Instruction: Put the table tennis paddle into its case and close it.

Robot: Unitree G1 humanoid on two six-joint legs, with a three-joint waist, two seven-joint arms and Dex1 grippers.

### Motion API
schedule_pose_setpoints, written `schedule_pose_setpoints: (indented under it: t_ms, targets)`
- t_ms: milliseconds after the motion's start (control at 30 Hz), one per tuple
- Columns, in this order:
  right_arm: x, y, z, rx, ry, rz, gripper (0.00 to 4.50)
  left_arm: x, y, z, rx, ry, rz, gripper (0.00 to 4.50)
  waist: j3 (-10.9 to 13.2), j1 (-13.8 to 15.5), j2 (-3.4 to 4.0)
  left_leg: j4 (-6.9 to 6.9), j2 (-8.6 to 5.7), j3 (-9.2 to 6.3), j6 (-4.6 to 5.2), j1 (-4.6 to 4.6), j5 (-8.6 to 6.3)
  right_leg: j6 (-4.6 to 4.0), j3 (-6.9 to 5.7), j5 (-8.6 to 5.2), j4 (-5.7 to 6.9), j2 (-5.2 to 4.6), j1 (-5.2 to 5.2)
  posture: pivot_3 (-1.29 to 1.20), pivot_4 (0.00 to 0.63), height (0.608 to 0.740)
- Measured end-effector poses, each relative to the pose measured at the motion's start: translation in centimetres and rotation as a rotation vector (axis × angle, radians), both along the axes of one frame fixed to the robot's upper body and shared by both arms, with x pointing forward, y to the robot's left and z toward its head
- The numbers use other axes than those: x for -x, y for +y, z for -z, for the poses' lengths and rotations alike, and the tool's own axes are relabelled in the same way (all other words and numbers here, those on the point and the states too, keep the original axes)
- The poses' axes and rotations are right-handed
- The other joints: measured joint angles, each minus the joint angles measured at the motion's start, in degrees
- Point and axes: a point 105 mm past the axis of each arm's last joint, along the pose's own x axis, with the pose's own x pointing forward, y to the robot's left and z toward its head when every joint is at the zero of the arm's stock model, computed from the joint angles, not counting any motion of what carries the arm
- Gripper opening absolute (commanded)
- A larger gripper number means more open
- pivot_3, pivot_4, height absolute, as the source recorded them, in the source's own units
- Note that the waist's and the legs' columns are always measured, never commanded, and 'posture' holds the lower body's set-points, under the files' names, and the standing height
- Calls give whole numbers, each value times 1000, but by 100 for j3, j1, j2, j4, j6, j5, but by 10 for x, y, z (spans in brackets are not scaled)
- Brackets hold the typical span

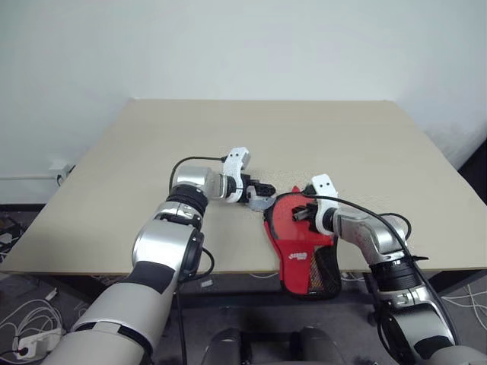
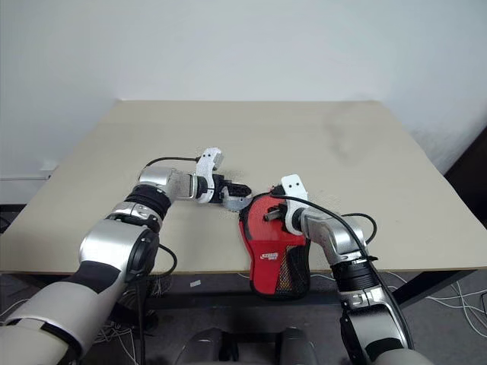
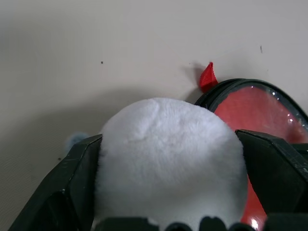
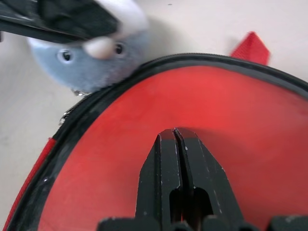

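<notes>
My main worry is the case (image 1: 300,243). It lies at the near edge of the table (image 1: 228,137) with its black mesh handle end (image 1: 327,274) hanging past the rim, so a sideways tug on the zip (image 4: 96,103) could drag it off.

My right gripper (image 4: 174,132) is clenched, fingers together on the red face; if it lifts, nothing pins the pouch.

My left gripper (image 1: 262,194) stands wide around a plush charm (image 3: 168,154) beside the zip. I cannot tell whether it squeezes or merely brackets it, and the fuzzy pile could slip free.

The charm is white and grey-blue, round and soft. The case is red fabric with a black zip rim, a red pull tab (image 3: 208,77) and a glossy clear panel (image 3: 260,110). The red behind that panel I take for the table tennis paddle (inside, I judge).
</notes>
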Motion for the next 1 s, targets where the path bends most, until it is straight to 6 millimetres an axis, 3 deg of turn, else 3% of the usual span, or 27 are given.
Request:
schedule_pose_setpoints:
  t_ms: [400, 767, 800, 1000]
  targets:
    - [1, 5, 1, 22, -16, -20, 0, 1, -6, 8, -84, -29, 36, 4445, -2, 2, -2, 12, -9, -79, 1, 1, -1, 2, -19, -1, -2, 1, 23, 0, 0, 724]
    - [1, 7, 2, 25, -21, -20, 0, 2, -11, 8, -62, -18, 36, 1275, -2, 3, -3, 20, -11, -95, 5, 1, -3, 5, -28, -3, -4, -1, 34, 0, 0, 724]
    - [0, 7, 2, 25, -21, -20, 0, 0, -10, 7, -68, -22, 19, 1104, -2, 4, -3, 21, -12, -97, 6, 1, -4, 5, -29, -3, -4, -1, 36, 0, 0, 724]
    - [1, 8, 2, 21, -14, -23, 0, -7, -10, 5, -79, -54, -34, 1104, -2, 3, -3, 25, -12, -100, 9, 1, -6, 6, -32, -4, -3, -2, 38, 0, 0, 724]
